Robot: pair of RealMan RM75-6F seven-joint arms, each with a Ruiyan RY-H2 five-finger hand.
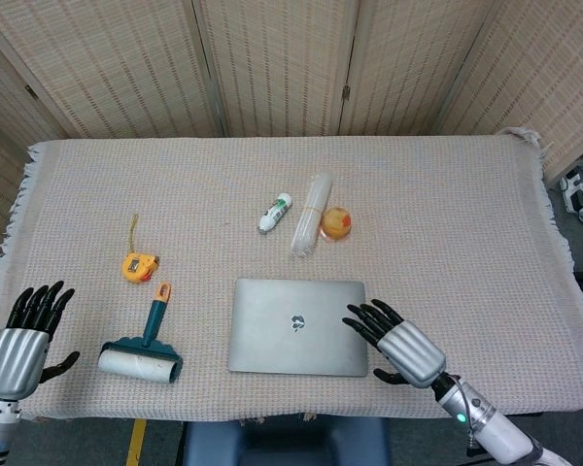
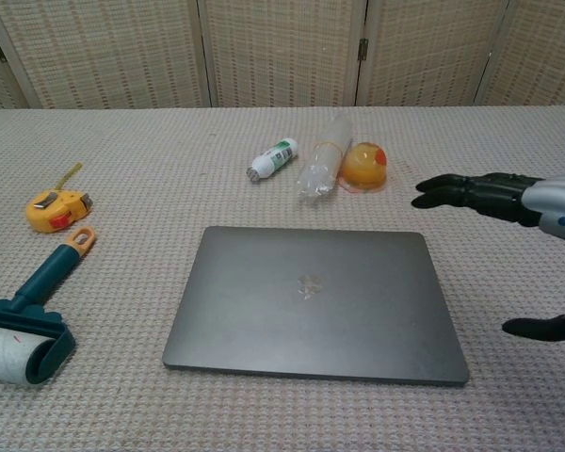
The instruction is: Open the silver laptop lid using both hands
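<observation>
The silver laptop [image 1: 298, 326] [image 2: 313, 302] lies shut and flat near the table's front edge, logo up. My right hand [image 1: 398, 345] [image 2: 527, 202] hovers just off its right edge with fingers spread, holding nothing; in the head view its fingertips reach the lid's right side. My left hand [image 1: 21, 335] hangs open at the front left corner, far from the laptop, and the chest view does not show it.
A teal-handled lint roller [image 1: 144, 348] [image 2: 24, 320] lies left of the laptop, with a yellow tape measure [image 1: 139, 265] [image 2: 56, 209] behind it. Behind the laptop lie a small white tube [image 1: 274, 213], a rolled-up clear plastic bag [image 1: 311, 213] and an orange ball [image 1: 336, 222].
</observation>
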